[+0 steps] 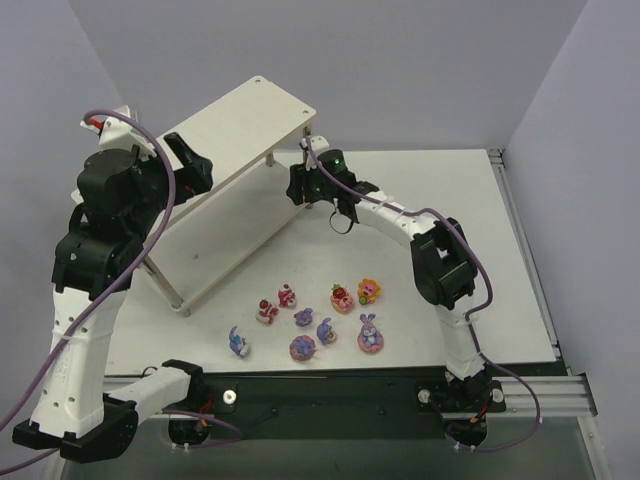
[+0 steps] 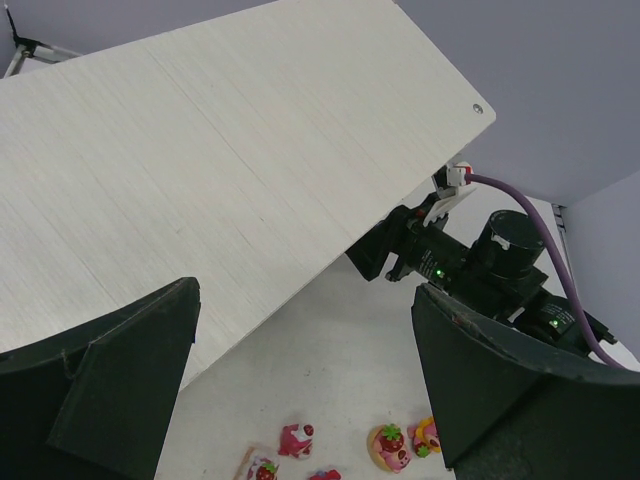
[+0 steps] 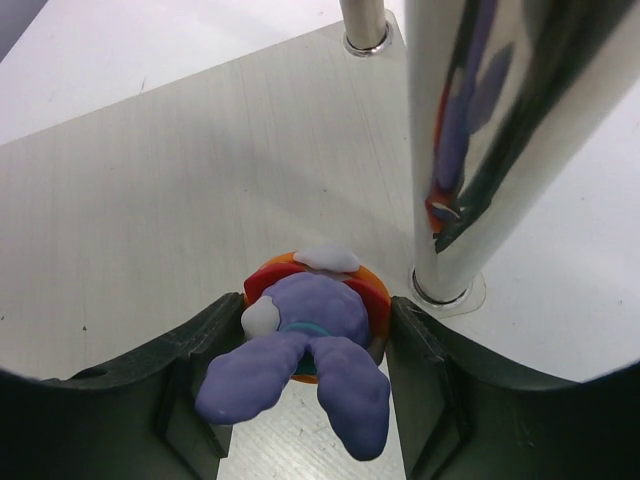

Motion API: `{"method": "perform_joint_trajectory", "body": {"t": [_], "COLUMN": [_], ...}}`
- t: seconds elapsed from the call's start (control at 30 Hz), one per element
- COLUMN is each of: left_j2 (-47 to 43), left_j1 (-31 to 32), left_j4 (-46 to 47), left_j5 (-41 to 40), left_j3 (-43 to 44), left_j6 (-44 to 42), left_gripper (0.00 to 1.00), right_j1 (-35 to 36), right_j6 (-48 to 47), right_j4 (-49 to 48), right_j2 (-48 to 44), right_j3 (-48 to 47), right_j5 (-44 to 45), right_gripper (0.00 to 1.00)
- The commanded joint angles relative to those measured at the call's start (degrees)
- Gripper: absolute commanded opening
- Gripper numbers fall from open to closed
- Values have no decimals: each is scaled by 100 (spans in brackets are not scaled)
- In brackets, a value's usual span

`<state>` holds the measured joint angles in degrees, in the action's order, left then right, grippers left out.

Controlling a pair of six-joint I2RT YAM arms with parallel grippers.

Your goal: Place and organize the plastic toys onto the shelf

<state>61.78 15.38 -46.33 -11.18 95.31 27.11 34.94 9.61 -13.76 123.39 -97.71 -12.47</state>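
Observation:
A purple bunny toy (image 3: 312, 335) on an orange-red base sits between the pads of my right gripper (image 3: 310, 365), which is shut on it. It hangs just over the shelf's lower board (image 3: 150, 200), beside a shiny metal leg (image 3: 480, 150). From above, my right gripper (image 1: 303, 168) reaches in under the right end of the shelf (image 1: 240, 125). My left gripper (image 1: 195, 165) stands open and empty above the top board (image 2: 200, 150). Several other plastic toys (image 1: 320, 315) lie on the table in front of the shelf; some toys (image 2: 390, 445) show under the left wrist.
The right arm (image 2: 480, 260) with its purple cable stretches across the table toward the shelf's end. A second shelf leg (image 3: 365, 25) stands further back on the board. Grey walls close the workspace behind and on both sides.

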Motion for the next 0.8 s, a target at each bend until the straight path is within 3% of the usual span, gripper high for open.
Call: {"method": "perform_joint_trajectory", "body": {"t": [0.0,0.33,0.77], "left_j2": [36,-25,-140], "left_j1": [9,44,71], "left_j4": [159,300,159], "left_j5": [-165,-235,-850], "left_j3": [261,-56,-574], "left_j6": [-171,-268,-338], "left_gripper": [97,97,97], "right_j1": [74,382,321], "right_j6": [-170,-407,-362], "right_j4": [-127,-303,-66], "right_j2": [-26,-52,598], "right_j3": [-416,-125,-846], "right_j5": [-54,245,377], "right_gripper": [0,0,0]}}
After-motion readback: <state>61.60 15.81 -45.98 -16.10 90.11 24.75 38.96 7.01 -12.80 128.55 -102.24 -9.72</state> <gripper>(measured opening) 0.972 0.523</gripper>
